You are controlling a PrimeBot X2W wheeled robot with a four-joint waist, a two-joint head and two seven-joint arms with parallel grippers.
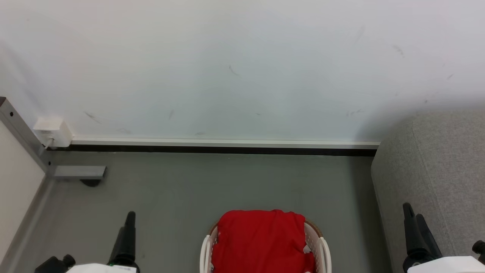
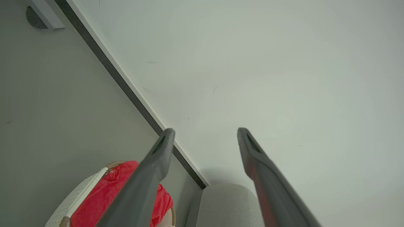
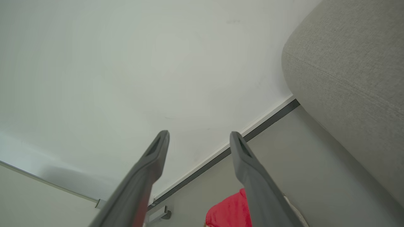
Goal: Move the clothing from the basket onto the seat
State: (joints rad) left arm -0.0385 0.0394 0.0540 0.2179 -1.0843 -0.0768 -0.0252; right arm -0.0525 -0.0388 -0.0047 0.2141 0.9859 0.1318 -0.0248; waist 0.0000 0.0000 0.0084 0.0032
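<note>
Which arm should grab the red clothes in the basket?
Probably right: left gripper and right gripper are open, similarly near the clothing, but only the right is beside the seat.

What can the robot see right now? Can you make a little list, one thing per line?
clothing: red, piled in the basket
basket: white, on the grey floor
seat: grey, right of the basket, by the wall
left gripper: open, holding nothing
right gripper: open, holding nothing
</note>
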